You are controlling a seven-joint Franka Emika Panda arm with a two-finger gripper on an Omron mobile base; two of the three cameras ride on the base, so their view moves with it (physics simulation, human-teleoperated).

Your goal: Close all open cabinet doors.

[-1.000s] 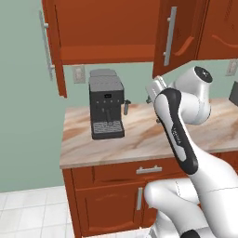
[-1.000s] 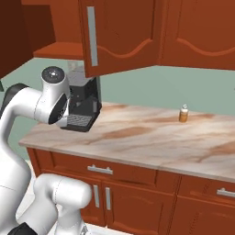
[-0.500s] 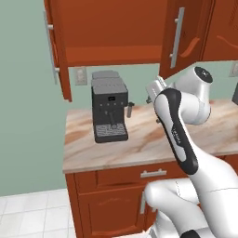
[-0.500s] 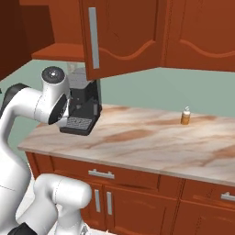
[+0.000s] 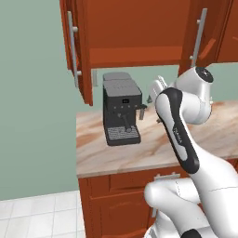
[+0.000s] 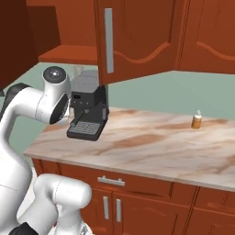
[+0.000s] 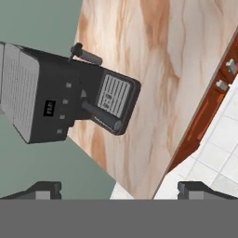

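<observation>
Left base view: two cabinet doors swung open overhead, left door (image 5: 74, 51) and right door (image 5: 201, 35), upright bar handles, above the coffee machine (image 5: 121, 114) on the bench (image 5: 93, 148). Gripper tucked behind the forearm, just right of the machine, hard to make out.

Right base view: open door (image 6: 133, 39) up and right of the arm, top cut off.

Hand view: gripper (image 7: 119, 189) released, tips spread wide, nothing between, aimed down at the machine.
</observation>
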